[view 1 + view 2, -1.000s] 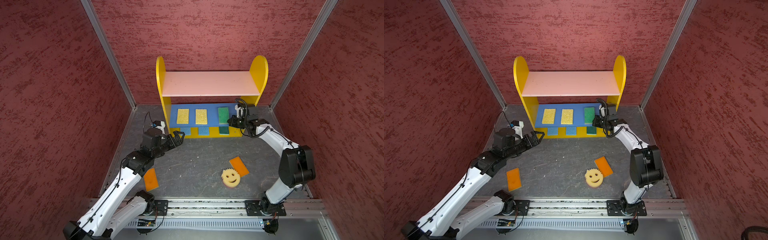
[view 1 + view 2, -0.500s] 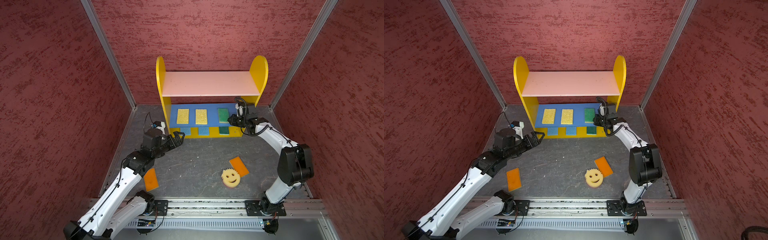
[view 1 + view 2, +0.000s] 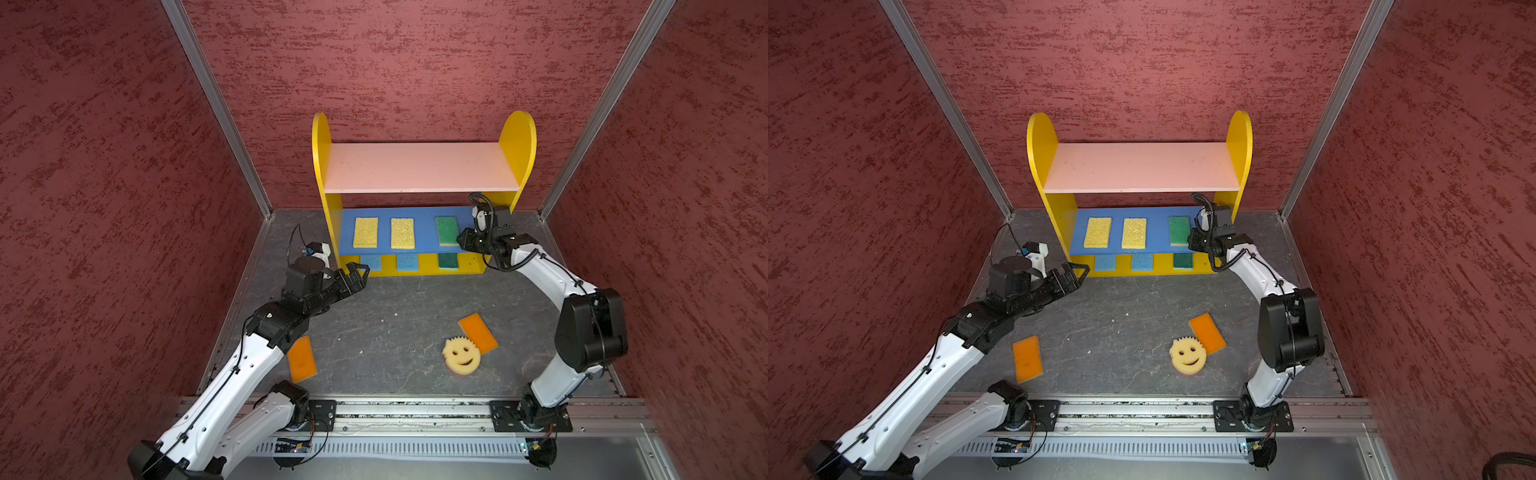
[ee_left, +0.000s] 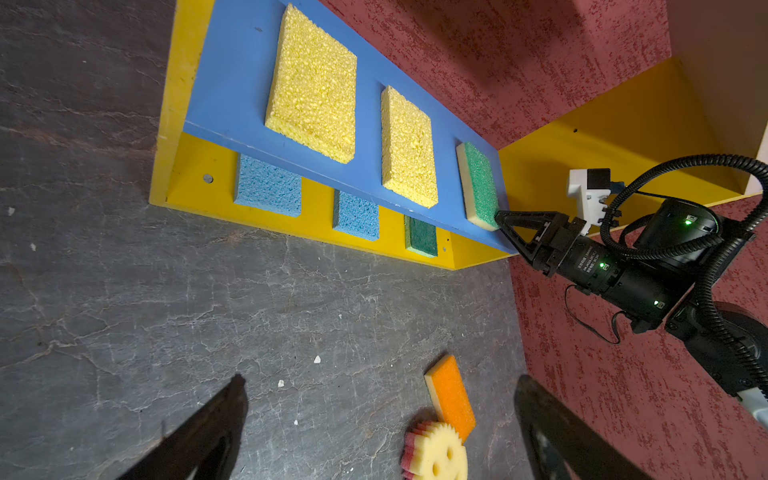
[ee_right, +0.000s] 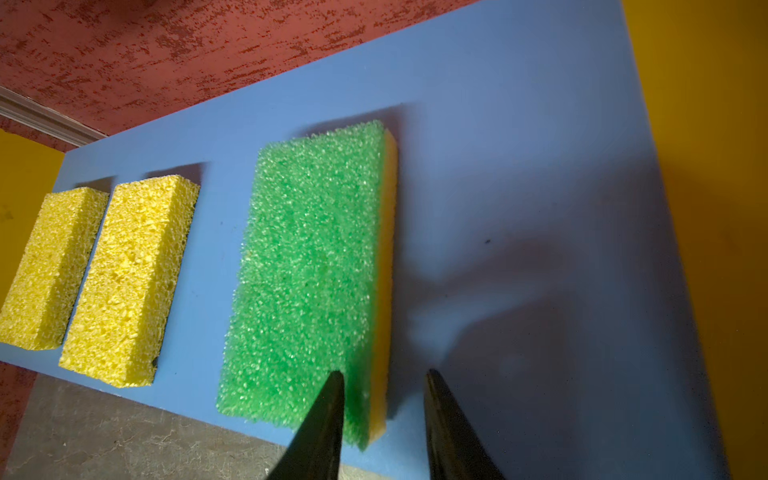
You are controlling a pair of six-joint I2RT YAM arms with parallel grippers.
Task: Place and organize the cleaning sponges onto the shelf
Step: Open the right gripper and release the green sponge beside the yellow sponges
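The shelf [image 3: 419,166] stands at the back wall. Its blue middle board [image 3: 424,232] carries two yellow sponges [image 3: 365,232] and a green sponge [image 3: 446,230]. Two blue sponges [image 3: 371,262] and a dark green one [image 3: 448,260] lie on the yellow base. My right gripper [image 5: 384,374] is open and straddles the near corner of the green sponge [image 5: 307,266], with a gap on one side. Open and holding nothing, my left gripper [image 3: 359,274] hovers by the shelf's left front corner. On the floor lie two orange sponges [image 3: 302,359] [image 3: 478,332] and the round smiley sponge [image 3: 461,355].
Red textured walls close in the grey floor [image 3: 395,316] on three sides. A metal rail [image 3: 415,415] with both arm bases runs along the front. The pink top board carries nothing. One orange sponge lies partly under my left forearm.
My right gripper's jaws have parted off the green sponge, which stays lying on the blue board. The left arm has hardly moved.
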